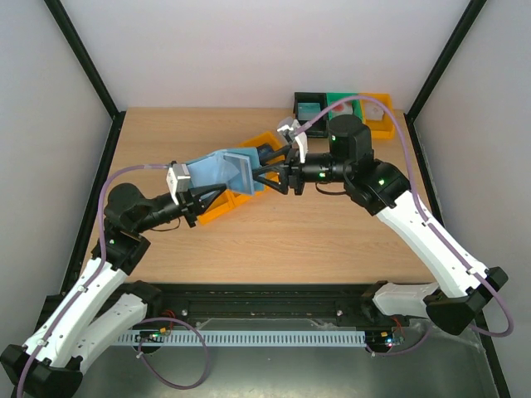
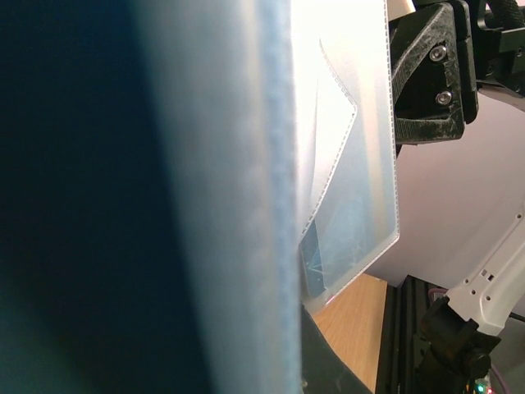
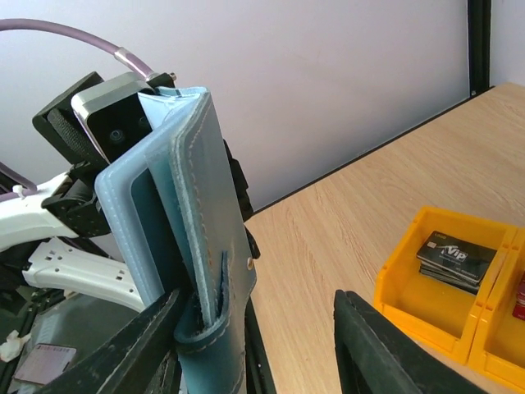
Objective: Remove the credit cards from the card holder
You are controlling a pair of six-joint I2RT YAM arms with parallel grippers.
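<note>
The blue leather card holder [image 1: 217, 172] hangs above the table with its flaps apart, and my left gripper [image 1: 199, 199] is shut on its lower left edge. In the left wrist view the blue cover [image 2: 164, 197] fills the left half of the frame and hides my own fingers; a clear plastic sleeve [image 2: 354, 164] fans out beside it. My right gripper [image 3: 261, 300] is open at the holder's right edge [image 1: 253, 170], its left finger [image 3: 148, 345] against the strap loop [image 3: 201, 328] and its right finger [image 3: 385, 345] well clear. Dark grey credit cards [image 3: 449, 256] lie in a yellow bin [image 3: 410, 291].
Two yellow bins sit on the table under the holder, one at the near left [image 1: 217, 207] and one behind [image 1: 264, 143]. Black [image 1: 309, 106], green [image 1: 340, 101] and yellow [image 1: 380, 112] bins line the back right corner. Black frame posts edge the table.
</note>
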